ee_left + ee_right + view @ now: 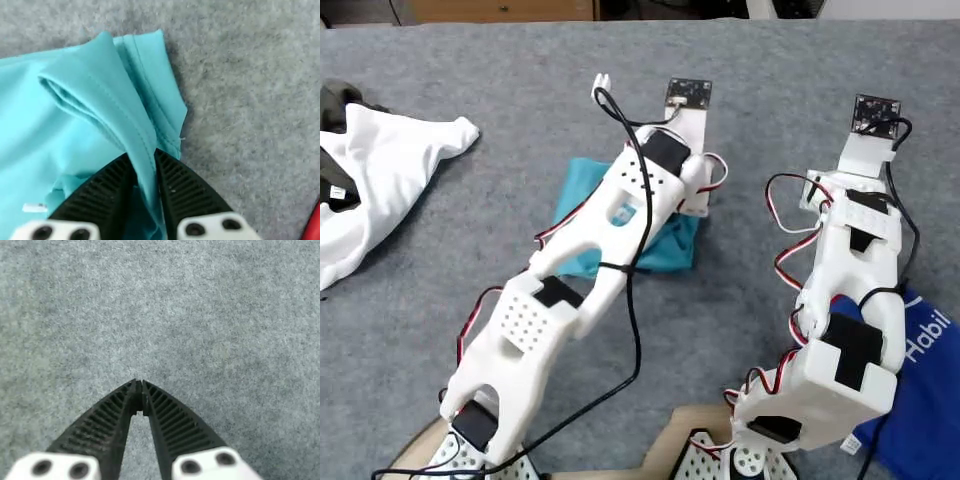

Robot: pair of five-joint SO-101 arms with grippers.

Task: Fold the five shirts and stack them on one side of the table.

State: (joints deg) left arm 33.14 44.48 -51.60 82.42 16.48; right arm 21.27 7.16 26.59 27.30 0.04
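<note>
Lower right of the high view: one blue cloth (pixel 925 400) with white print, partly under the right arm (pixel 850 290). Two white arms side by side on a grey fabric-covered table (pixel 420 290). Mid-frame, under the left arm (pixel 570 290): one teal shirt (pixel 582 205), rumpled, with the left gripper (pixel 142 154) clamped on a raised fold of it. Right gripper (pixel 138 385) pinched closed on nothing, tips touching, above bare grey cover. Upper left: one white shirt (pixel 380 170), lying loose, beside one dark garment (pixel 338 100) at the edge. Top edge: wooden furniture (pixel 500 10).

Left arm (pixel 650 180) over teal shirt (pixel 580 198)
</note>
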